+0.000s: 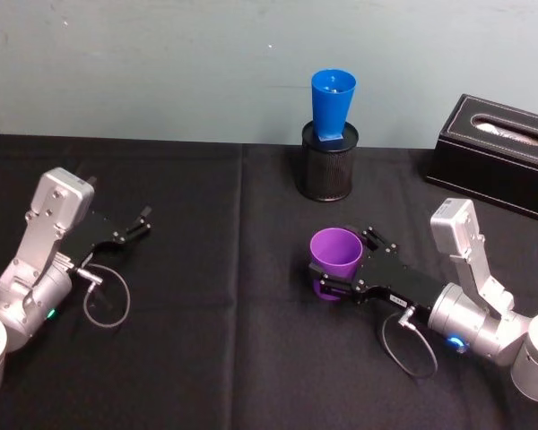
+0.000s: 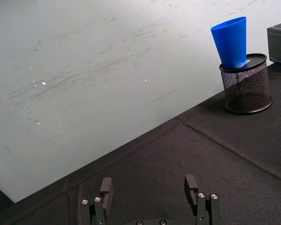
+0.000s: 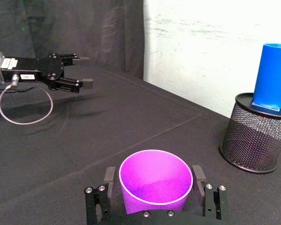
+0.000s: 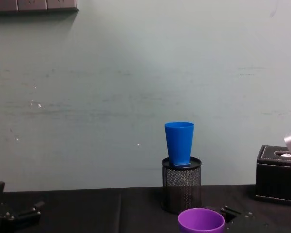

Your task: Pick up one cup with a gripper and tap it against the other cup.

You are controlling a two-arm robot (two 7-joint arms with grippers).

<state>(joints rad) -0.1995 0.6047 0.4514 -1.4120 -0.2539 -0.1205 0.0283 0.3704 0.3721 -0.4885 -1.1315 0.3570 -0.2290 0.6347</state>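
Note:
The purple cup [image 1: 335,251] stands upright on the black cloth, right of centre, its rim also low in the chest view [image 4: 201,221]. My right gripper [image 1: 345,262] is open, one finger on each side of the cup and close to its wall [image 3: 153,180]. The blue cup [image 1: 333,103] sits base-down on the flat top of an upturned black mesh pen holder [image 1: 327,166] at the back centre, well beyond the purple cup [image 3: 273,77]. My left gripper [image 1: 143,224] rests open and holds nothing at the left side of the table [image 2: 148,185].
A black tissue box [image 1: 502,148] stands at the back right, next to the pen holder [image 4: 181,184]. A pale wall runs close behind the table's far edge. Black cloth [image 1: 224,296] covers the table between the two arms.

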